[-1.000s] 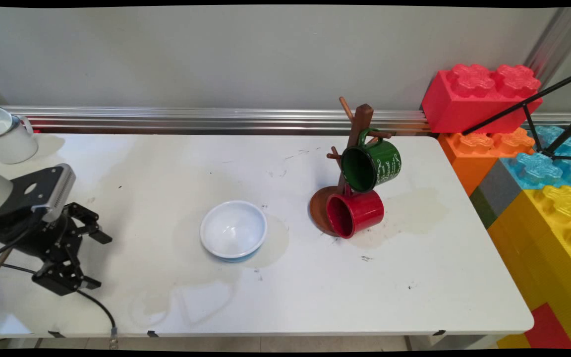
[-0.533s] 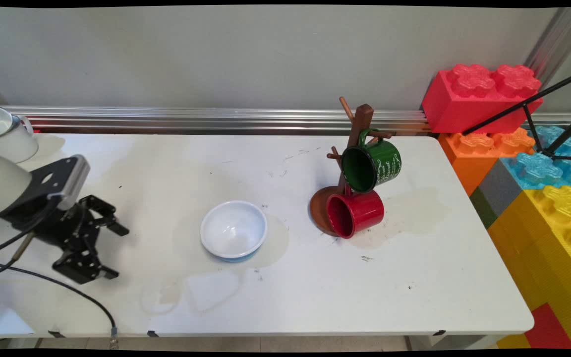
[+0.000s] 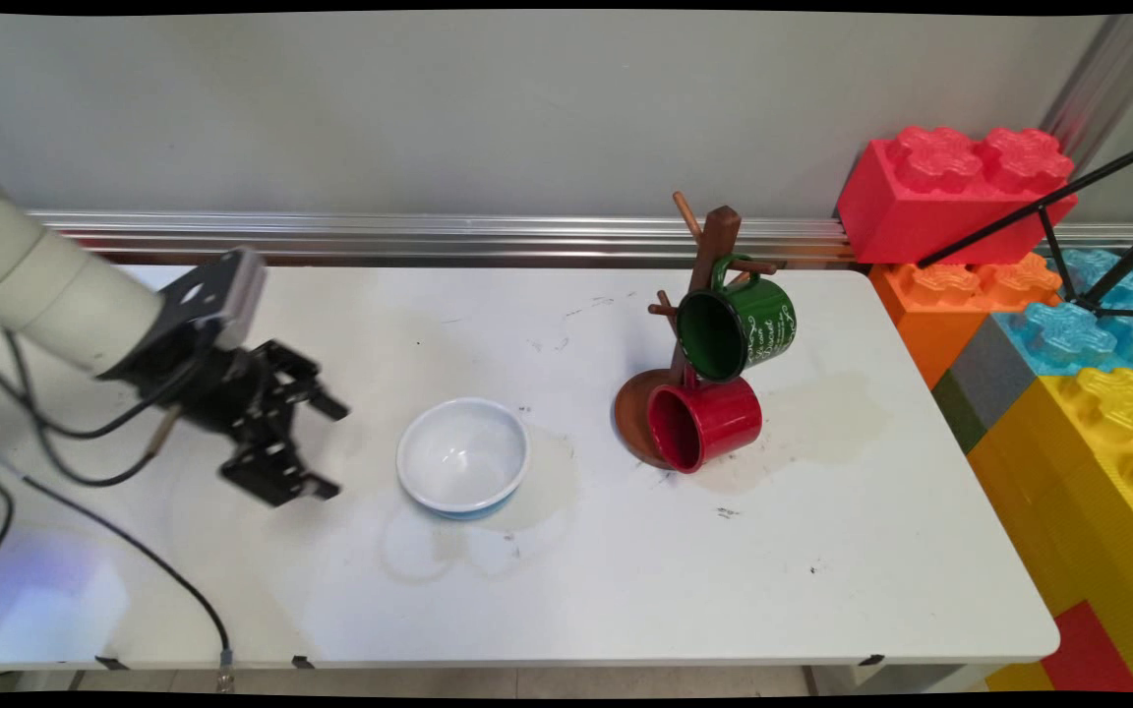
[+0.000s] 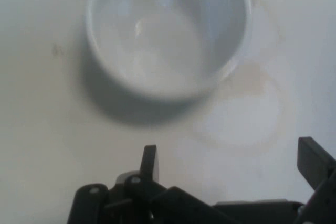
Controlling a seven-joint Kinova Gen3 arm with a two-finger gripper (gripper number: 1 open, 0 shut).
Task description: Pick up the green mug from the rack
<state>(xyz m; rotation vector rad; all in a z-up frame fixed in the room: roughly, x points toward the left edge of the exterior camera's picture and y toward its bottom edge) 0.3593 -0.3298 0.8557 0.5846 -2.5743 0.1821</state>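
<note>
White table [image 3: 822,590], faintly stained, carries a white bowl [image 3: 463,455] mid-left and a wooden mug stand [image 3: 637,413] right of centre; red mug [image 3: 706,423] seemingly rests there too.

My body: one rounded white arm link [image 3: 55,290]; a black two-finger pincer [image 3: 330,447] of open linkage; thin black cables [image 3: 104,526] hanging below.

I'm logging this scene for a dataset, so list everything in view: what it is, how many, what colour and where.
bowl: 1, white, empty, table's middle, nearest the gripper
mug tree: 1, brown wood, right of the bowl
green mug: 1, hanging on the tree
red mug: 1, below the green one, mouth sideways, over the tree's base
table: 1, white, stained
building blocks: several large ones, red, orange, blue, yellow, stacked beyond the table's right end
tripod legs: black, across the blocks
cables: black, hanging from the arm
gripper: 1, black, open, left of the bowl, not touching it
</note>
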